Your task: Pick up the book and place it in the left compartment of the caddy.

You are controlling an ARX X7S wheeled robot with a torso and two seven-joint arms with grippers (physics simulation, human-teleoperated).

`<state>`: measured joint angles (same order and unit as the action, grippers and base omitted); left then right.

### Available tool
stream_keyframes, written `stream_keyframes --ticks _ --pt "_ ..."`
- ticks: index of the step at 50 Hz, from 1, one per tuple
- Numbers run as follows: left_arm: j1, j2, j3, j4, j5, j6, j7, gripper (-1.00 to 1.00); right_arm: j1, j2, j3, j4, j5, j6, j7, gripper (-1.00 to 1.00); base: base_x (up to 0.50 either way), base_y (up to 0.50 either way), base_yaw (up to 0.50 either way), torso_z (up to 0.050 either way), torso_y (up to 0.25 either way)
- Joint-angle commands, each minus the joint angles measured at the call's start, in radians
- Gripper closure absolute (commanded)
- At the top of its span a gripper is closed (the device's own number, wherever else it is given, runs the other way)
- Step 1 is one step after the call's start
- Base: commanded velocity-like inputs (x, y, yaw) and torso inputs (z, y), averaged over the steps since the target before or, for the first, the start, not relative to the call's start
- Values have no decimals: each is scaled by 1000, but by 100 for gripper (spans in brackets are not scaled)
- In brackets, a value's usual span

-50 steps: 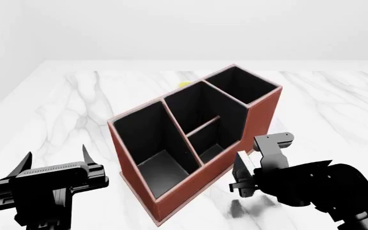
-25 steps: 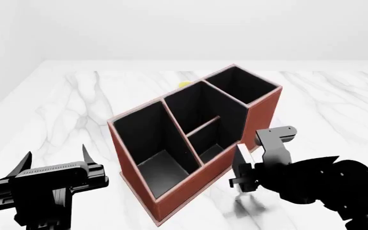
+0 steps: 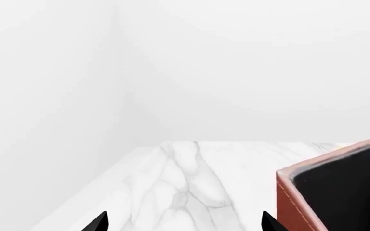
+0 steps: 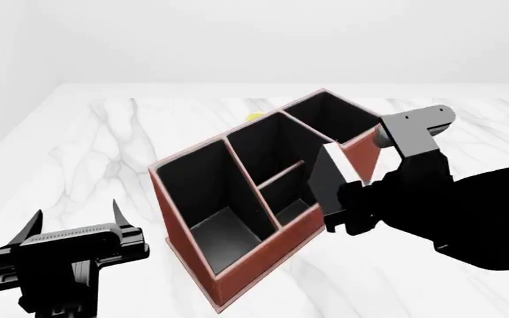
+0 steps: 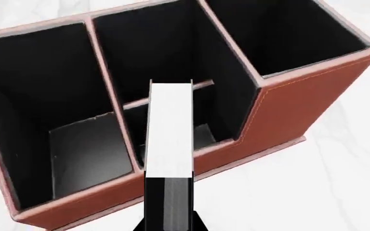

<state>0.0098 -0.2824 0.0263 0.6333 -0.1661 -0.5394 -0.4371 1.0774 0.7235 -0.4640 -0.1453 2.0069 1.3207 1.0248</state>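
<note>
Book [image 5: 169, 139], thin, black-covered with a smooth white page edge, is clamped in the right gripper's [image 4: 339, 209] jaws above the caddy's [image 4: 236, 262] small split sections. Reddish leather-look walls with stitched seams frame its black-lined left compartment [image 4: 210, 199] on the marble bench [image 4: 87, 146]. Left gripper [image 4: 73, 222] hovers alongside, jaws apart.

Caddy [image 4: 264, 258]: reddish-brown leather-look outer walls, paler pinkish rim, light stitching along the edges; black lining in every section, left compartment [image 4: 210, 199] included.
Book [image 5: 169, 144]: black cover, white page edges.
Table [image 4: 87, 139]: white marble with grey veining.
Left gripper [image 4: 64, 232] and right gripper [image 4: 347, 215]: black; grey block on the right arm above the caddy's tall end.
Small yellow patch [image 4: 254, 117] behind the caddy.
</note>
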Motion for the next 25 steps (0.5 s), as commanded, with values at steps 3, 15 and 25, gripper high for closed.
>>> stream_keyframes --ticks 3,15,25 --pt "-5 -4 -2 6 -7 -6 -6 -100 300 -23 -129 13 347 -10 200 100 0 0 0 0 0" --pt "-1 -6 -8 -3 -14 3 -9 -100 397 -190 -191 163 293 29 124 100 0 0 0 0 2" --pt "2 -8 -8 -17 -15 15 -12 -100 342 -311 -199 211 136 61 17 100 0 0 0 0 1"
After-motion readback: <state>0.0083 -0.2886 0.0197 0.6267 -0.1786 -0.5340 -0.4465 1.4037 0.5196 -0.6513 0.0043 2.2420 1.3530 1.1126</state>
